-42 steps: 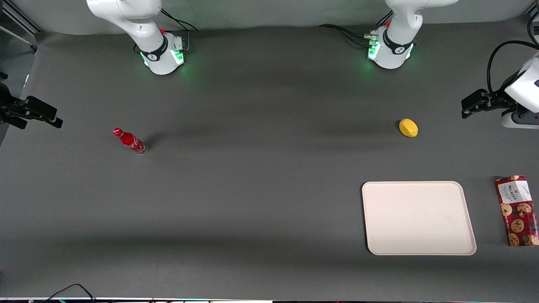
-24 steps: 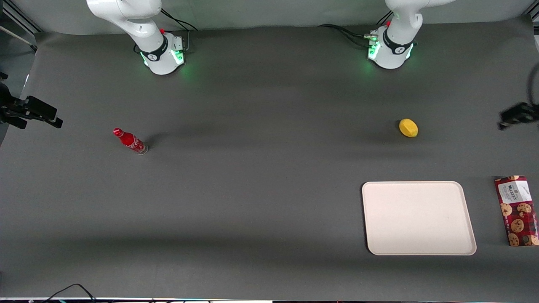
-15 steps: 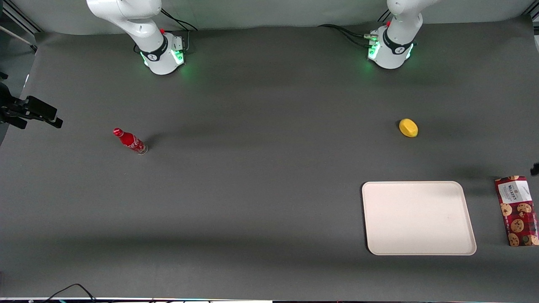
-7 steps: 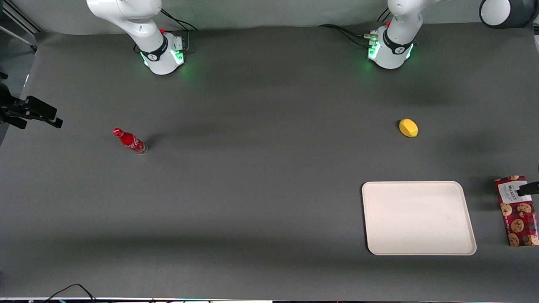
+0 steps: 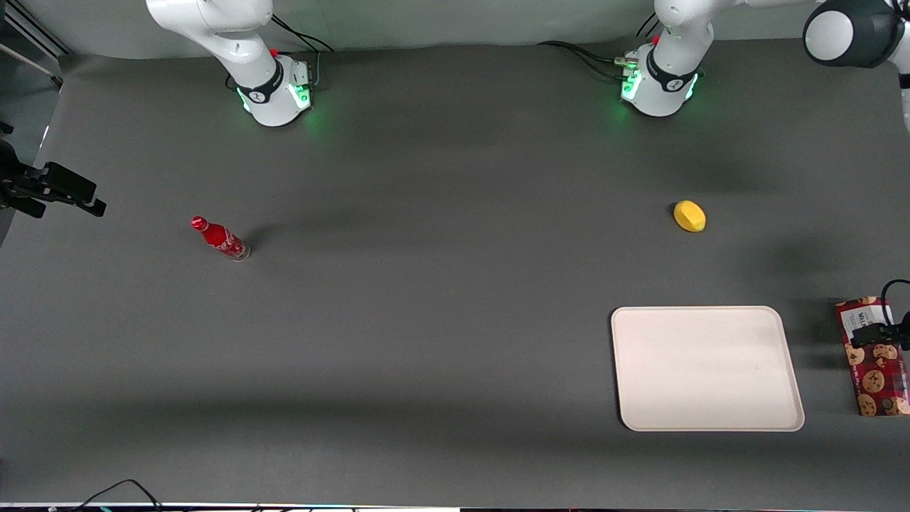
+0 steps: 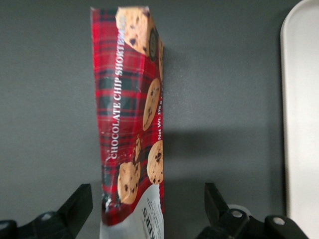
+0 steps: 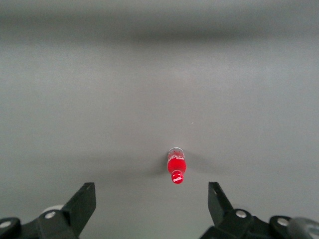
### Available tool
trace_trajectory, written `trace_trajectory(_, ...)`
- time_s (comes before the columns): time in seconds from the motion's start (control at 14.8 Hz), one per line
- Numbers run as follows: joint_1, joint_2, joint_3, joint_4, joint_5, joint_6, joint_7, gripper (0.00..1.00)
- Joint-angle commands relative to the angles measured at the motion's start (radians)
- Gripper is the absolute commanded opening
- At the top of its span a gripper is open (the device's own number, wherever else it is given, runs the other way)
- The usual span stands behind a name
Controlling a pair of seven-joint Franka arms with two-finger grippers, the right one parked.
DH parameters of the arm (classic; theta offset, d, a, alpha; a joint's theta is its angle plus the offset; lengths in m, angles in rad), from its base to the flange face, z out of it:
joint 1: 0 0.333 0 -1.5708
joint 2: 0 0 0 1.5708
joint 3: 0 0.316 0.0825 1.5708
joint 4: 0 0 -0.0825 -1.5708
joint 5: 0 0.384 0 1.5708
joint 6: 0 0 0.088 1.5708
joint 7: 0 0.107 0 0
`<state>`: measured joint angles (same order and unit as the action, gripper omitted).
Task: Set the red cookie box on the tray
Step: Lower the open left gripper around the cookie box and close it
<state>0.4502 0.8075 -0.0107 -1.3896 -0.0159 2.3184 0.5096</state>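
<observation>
1. The gripper hung above the white-label end of the red cookie box, its two fingers spread wide, one on each side of the box and neither touching it.
2. In the front view the gripper showed only as a dark piece over that same end of the box, at the working arm's end of the table.
3. The box lay flat on the table, its length running from between the fingers toward the front camera.
4. The tray lay just beside the box, with a strip of bare table between them; its rim ran past one of the fingers in the wrist view.
5. Nothing lay on the tray, and the box was wholly off it.
6. A yellow lemon sat farther from the front camera than the tray, well apart from the gripper.
7. A small red bottle stood toward the parked arm's end of the table, very far from the gripper.
</observation>
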Motion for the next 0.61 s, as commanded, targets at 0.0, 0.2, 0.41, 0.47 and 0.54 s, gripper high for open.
trace_trajectory(0.0, 0.010, 0.042, -0.002, 0.032, -0.035, 0.009, 0.043, 1.00)
trace_trajectory(0.2, 0.010, 0.058, -0.002, 0.034, -0.073, 0.010, 0.058, 1.00)
trace_trajectory(0.41, 0.011, 0.058, -0.003, 0.034, -0.075, 0.009, 0.095, 0.54)
trace_trajectory(0.47, 0.010, 0.056, -0.002, 0.035, -0.072, 0.009, 0.113, 0.32)
trace_trajectory(0.54, 0.010, 0.058, -0.002, 0.037, -0.069, 0.010, 0.128, 0.09)
